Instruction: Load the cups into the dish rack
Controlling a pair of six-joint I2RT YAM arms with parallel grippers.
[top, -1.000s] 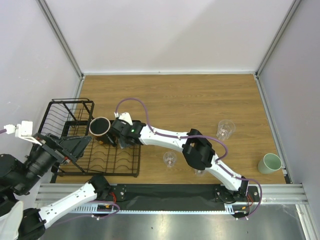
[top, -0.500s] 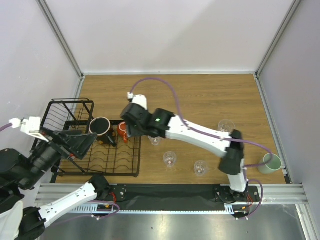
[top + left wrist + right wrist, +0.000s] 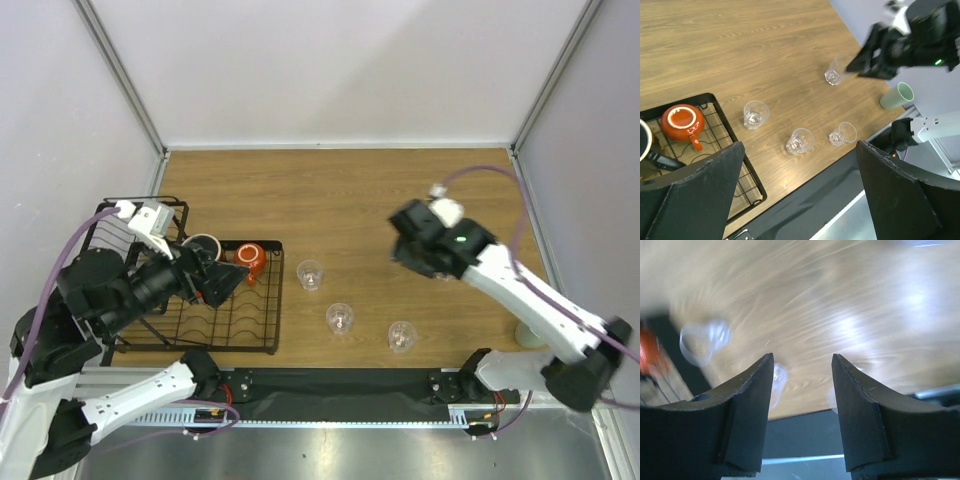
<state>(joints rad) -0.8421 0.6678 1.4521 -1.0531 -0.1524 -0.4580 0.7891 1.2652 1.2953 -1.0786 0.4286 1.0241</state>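
Note:
The black wire dish rack (image 3: 273, 310) stands at the left. An orange-red cup (image 3: 250, 258) and a dark mug (image 3: 204, 246) sit in it; both also show in the left wrist view, the orange cup (image 3: 682, 120) upside down and the mug (image 3: 644, 150) at the frame edge. Three clear tumblers (image 3: 310, 273) (image 3: 340, 318) (image 3: 401, 336) stand on the table. My left gripper (image 3: 228, 278) (image 3: 800, 145) is open and empty above the rack. My right gripper (image 3: 408, 248) (image 3: 802, 360) is open and empty, high over the table's right half. The mint-green cup (image 3: 897, 95) stands at the near right.
Another clear tumbler (image 3: 835, 75) stands just under the right gripper, hidden by the arm in the top view. The rack's taller basket (image 3: 140, 215) is at its far left end. Walls close the table on three sides. The right wrist view is motion-blurred.
My right arm let go of the orange-red cup in the rack and swung away to the right. My left arm moved further over the rack.

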